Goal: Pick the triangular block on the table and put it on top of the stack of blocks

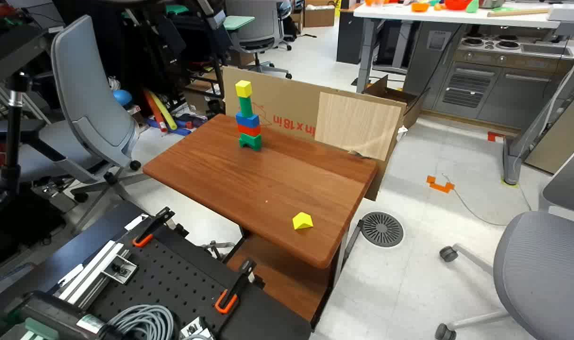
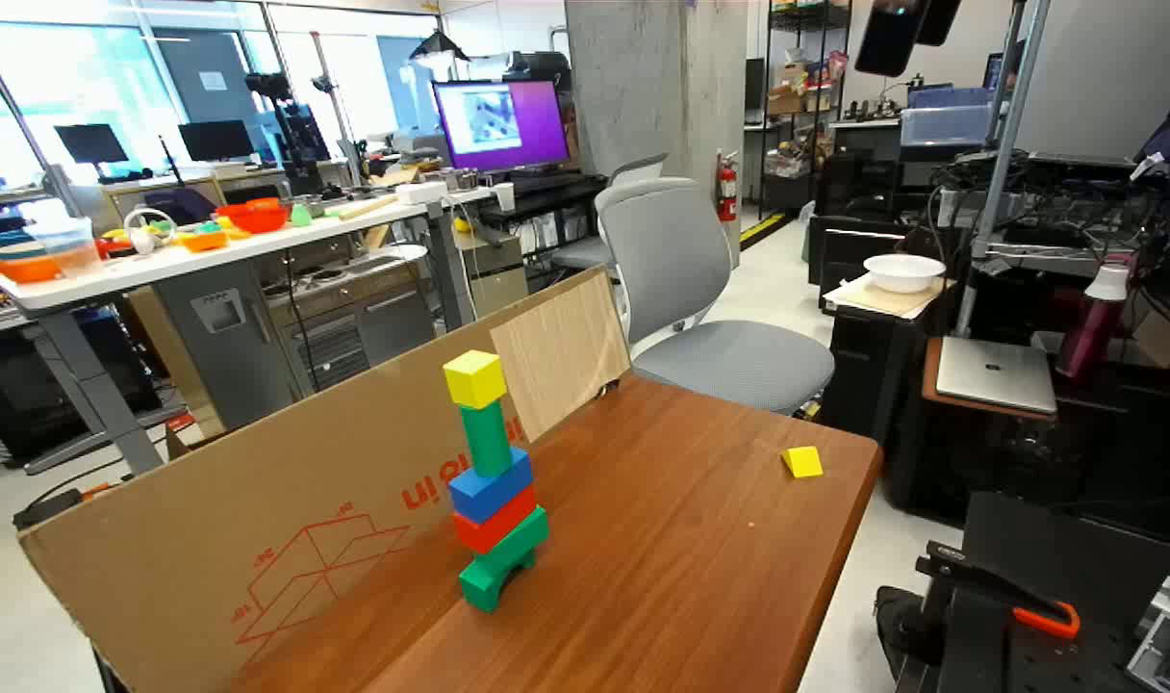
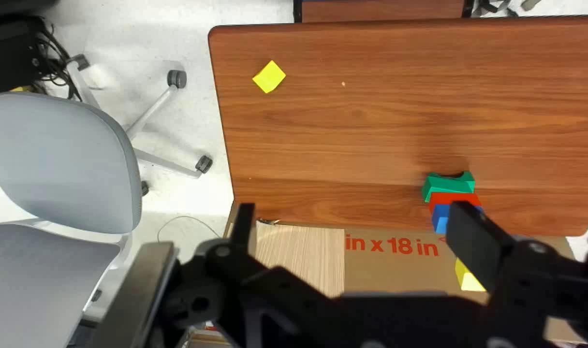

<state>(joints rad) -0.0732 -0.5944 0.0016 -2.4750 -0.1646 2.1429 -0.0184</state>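
Note:
The triangular block, a small yellow wedge, lies on the table near one end, in both exterior views and the wrist view. The stack of blocks stands upright near the table's cardboard-side edge, also in an exterior view. From the bottom it has a green arch, red, blue, an upright green block and a yellow cube. My gripper is open and empty, seen in the wrist view. Its right finger hides part of the stack. The triangular block is beyond the fingertips, toward the upper left.
A cardboard panel with a pale wood-grain sheet stands along the table's edge, close behind the stack. A grey chair is near the table's end. A black perforated platform with clamps is on the opposite side.

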